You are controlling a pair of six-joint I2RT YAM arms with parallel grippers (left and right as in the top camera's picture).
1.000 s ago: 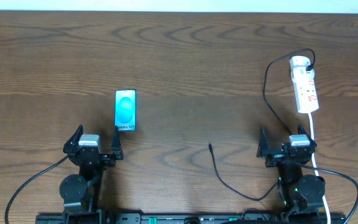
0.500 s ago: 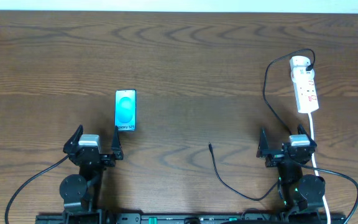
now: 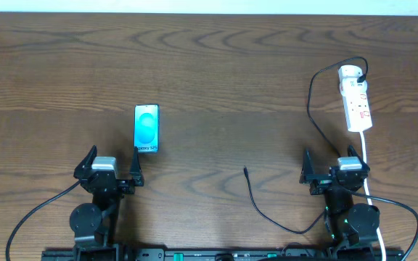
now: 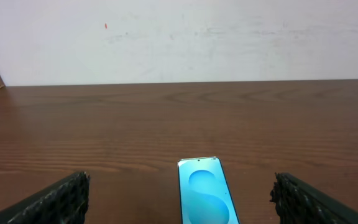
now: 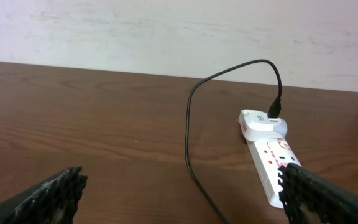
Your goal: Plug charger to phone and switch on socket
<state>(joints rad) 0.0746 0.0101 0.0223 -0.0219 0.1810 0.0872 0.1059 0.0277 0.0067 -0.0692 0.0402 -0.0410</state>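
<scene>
No change from earlier: my left tool (image 3: pixel 113 162) and right tool (image 3: pixel 330 162) stay wide open, empty; phone (image 3: pixel 146 128) at one o'clock of the left.

Phone (image 3: pixel 146 128) flat at left; charger (image 3: pixel 246 174) tip loose at centre; socket (image 3: pixel 356 101) far right, charger plugged in.
</scene>
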